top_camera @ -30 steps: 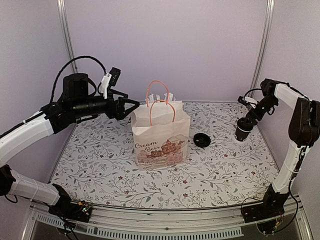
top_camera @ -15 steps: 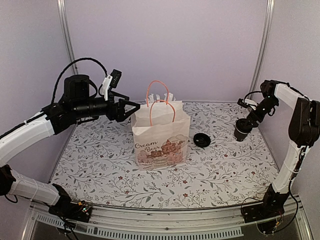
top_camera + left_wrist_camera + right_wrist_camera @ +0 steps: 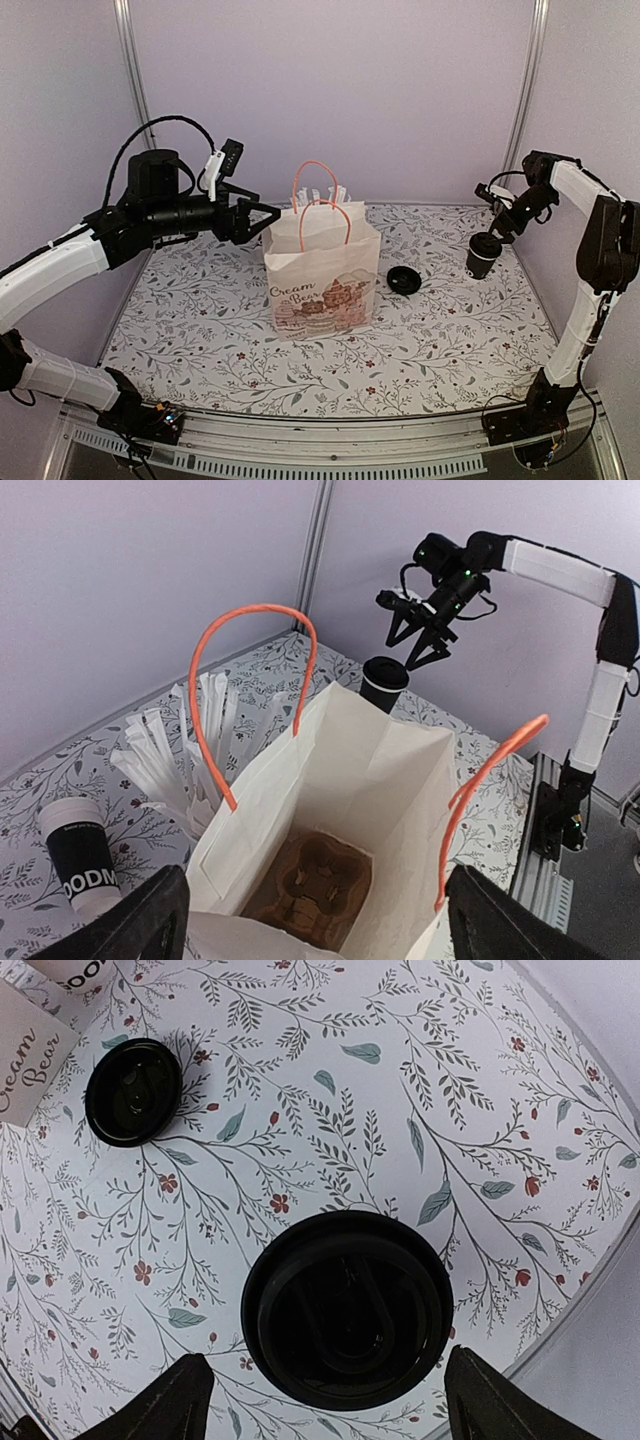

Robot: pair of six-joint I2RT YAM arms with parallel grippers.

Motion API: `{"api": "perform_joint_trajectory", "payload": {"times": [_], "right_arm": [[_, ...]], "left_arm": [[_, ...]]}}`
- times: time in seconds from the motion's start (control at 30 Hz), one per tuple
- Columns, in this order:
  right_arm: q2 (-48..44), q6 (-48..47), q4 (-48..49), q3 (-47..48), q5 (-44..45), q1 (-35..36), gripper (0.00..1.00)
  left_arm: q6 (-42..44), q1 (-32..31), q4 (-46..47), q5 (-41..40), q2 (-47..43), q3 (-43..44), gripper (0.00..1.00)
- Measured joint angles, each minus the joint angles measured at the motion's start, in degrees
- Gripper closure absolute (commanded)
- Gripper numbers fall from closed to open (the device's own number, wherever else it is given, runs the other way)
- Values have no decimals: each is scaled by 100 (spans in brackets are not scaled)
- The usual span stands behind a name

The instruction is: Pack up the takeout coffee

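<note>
- the coffee (image 3: 482, 257) is standing upright on the table (image 3: 200, 340), lid on, at the far right near the wall.
- the right arm (image 3: 575, 187) is reaching down over it; the right jaws are hanging open just above the lid, one finger out to each side, gripping nothing.
- a loose black lid (image 3: 404, 280) is lying flat on the table between the coffee and the bag (image 3: 320, 270), touching neither.
- the bag is standing upright mid-table with its mouth open and its orange handles up; a cardboard carrier (image 3: 315, 880) is sitting at its bottom.
- the left arm (image 3: 160, 210) is reaching toward the bag's left rim; the left jaws are spreading wide over the open mouth, holding nothing.
- wrapped sticks (image 3: 190, 740) are poking up just behind the bag, and a black-sleeved cup (image 3: 82, 865) is standing near them.
</note>
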Motion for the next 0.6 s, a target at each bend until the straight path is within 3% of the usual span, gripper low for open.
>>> {"api": "perform_joint_trajectory", "payload": {"times": [0.5,0.6], "right_arm": [[269,562,323,7,157,116,13],[269,669,332,7,170,129,3]], "left_arm": [[-81,0,24,76,0,-76,9],[-98,0,28,103,0,-94,9]]}}
